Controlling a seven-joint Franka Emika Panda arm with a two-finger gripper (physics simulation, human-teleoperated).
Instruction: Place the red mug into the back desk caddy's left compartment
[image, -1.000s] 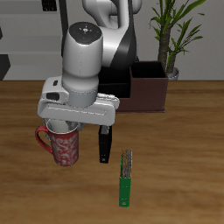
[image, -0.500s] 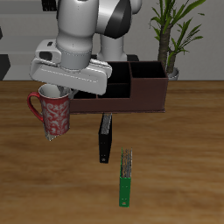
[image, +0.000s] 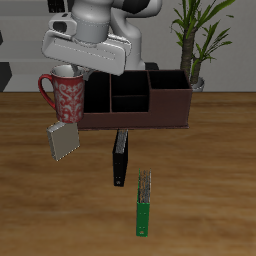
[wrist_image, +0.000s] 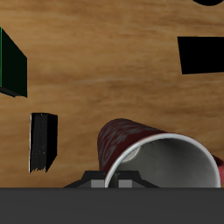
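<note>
My gripper (image: 68, 74) is shut on the rim of the red mug (image: 66, 98) and holds it upright, high above the table. The mug hangs just beside one end of the back desk caddy (image: 150, 112), a long maroon-brown box at the table's back. The left compartment (image: 97, 101) is the dark end section nearest the mug, partly hidden by my hand. In the wrist view the mug (wrist_image: 127, 140) fills the space under my gripper (wrist_image: 114, 179), its pale inside showing.
A small grey box (image: 62, 141) lies on the table below the mug. A black book (image: 120, 157) and a green book (image: 145, 203) lie nearer the front edge; both show in the wrist view (wrist_image: 42, 142) (wrist_image: 12, 61). A potted plant (image: 197, 40) stands behind the caddy.
My gripper has lifted the red mug off the table and carried it up and back towards the caddy's end. The grey box that the mug hid now shows.
</note>
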